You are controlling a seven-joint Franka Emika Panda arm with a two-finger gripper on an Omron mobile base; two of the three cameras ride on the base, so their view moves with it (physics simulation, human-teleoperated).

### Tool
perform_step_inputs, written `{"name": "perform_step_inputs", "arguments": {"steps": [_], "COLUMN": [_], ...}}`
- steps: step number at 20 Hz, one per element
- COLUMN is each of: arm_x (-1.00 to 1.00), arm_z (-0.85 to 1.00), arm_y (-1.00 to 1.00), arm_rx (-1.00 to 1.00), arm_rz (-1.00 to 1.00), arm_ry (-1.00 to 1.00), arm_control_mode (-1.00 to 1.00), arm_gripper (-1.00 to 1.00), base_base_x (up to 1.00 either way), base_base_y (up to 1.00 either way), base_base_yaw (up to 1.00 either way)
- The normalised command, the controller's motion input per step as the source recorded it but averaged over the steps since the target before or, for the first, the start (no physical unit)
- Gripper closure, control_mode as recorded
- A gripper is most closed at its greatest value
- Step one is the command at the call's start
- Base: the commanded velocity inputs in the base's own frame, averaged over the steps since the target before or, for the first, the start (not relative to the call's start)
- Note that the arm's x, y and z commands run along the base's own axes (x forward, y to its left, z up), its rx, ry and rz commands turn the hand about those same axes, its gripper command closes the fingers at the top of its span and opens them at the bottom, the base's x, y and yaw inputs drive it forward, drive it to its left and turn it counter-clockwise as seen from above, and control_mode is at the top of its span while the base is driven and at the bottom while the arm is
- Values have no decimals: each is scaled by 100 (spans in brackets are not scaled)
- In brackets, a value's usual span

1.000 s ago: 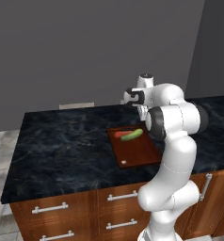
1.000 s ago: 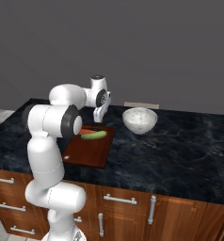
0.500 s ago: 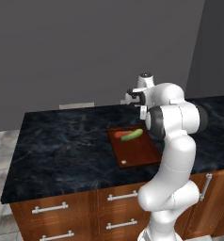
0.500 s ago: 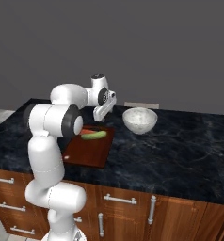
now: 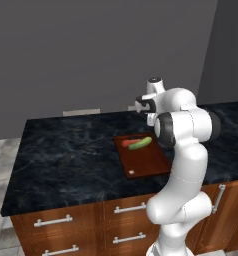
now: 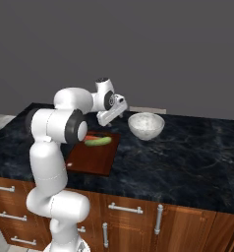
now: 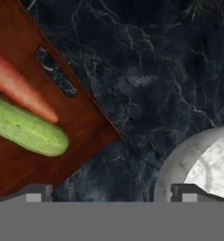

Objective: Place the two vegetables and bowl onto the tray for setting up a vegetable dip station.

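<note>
Both vegetables lie side by side on the reddish-brown tray (image 5: 150,161): the green cucumber (image 5: 140,144) and the orange-red carrot (image 5: 128,142). The hand view shows the cucumber (image 7: 25,128), the carrot (image 7: 20,87) and the tray's (image 7: 78,117) handle-slot end. To the right of the tray, on the counter, stands the white speckled bowl (image 6: 146,125), whose rim (image 7: 180,157) curves in beside one fingertip. My gripper (image 6: 105,119) hangs open and empty over the dark counter between the tray's far end and the bowl, as the hand view of the gripper (image 7: 111,194) also shows.
The black marble counter (image 5: 66,150) runs wide to the left of the tray and to the right of the bowl (image 6: 202,147). A pale flat shape shows at the counter's far edge behind the bowl. Wooden drawers (image 5: 66,220) lie below the front edge.
The hand has swung a little away from over the tray's far end toward the bowl. The jaws stay open and the vegetables have not moved.
</note>
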Motion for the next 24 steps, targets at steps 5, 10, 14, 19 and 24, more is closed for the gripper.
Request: {"name": "perform_step_inputs", "arguments": {"steps": [5, 10, 14, 19, 24], "arm_x": [0, 0, 0, 0, 0], "arm_z": [3, 14, 9, 0, 0], "arm_y": [-22, -22, -20, -33, -27], "arm_rx": [-1, 0, 0, 0, 0], "arm_rz": [-20, -10, -5, -1, 0], "arm_ry": [-3, 0, 0, 0, 0], "arm_control_mode": [-100, -100, -100, -100, -100], "arm_gripper": [-100, -100, -100, -100, -100], "base_base_x": [0, 0, 0, 0, 0], "base_base_y": [0, 0, 0, 0, 0], "base_base_yaw": [0, 0, 0, 0, 0]}}
